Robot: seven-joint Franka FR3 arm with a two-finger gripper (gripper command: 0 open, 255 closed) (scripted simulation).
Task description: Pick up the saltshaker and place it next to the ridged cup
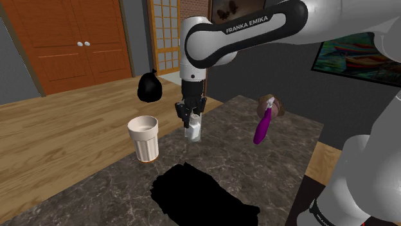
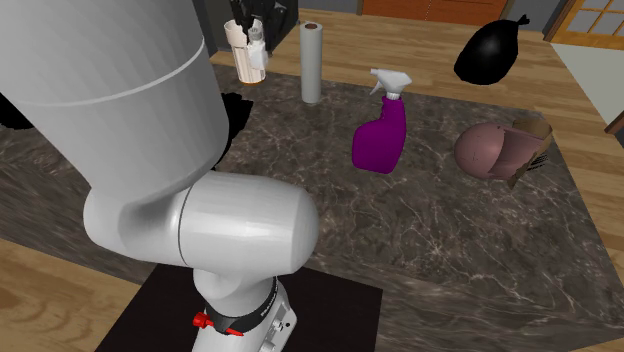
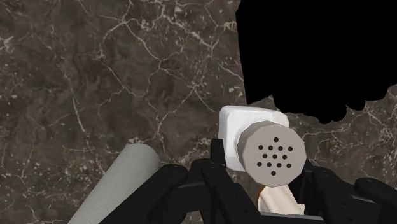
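**Item:** saltshaker point(image 1: 193, 131). Clasped between my jaws, which are closed narrow on its upper body just under the perforated cap point(image 3: 272, 157). Gripper point(image 1: 193, 119) pts straight down. Shaker's long axis runs approx. along the gripper's own axis, i.e. upright, cap toward the wrist cam. Base is at or just above the dark marble counter point(image 1: 270, 173); cannot tell which.

**Ref. landmark:** ridged cup point(image 1: 144, 139), cream, upright, open top. Shaker is apart from the cup, on the cup's right in the shoulder view, w/ a strip of bare counter between. No contact. In the second exterior view the two overlap, so that view gives no gap.

**Critical relation:** cup lies sideways from my jaws, toward the shoulder view's left and a bit nearer that cam.

**Judgement:** pick looks done; carry to the cup is pending. Next move calls for a short lateral shift w/ the shaker upright, stopping short of the cup wall, then set-down and release.

**Other:** grey roll point(image 2: 311, 62) stands near the cup, on its right in the second exterior view. Purple spray bottle point(image 1: 262, 127) is well apart from the cup, beyond the shaker.

**Risk:** nudging cup or roll on approach.
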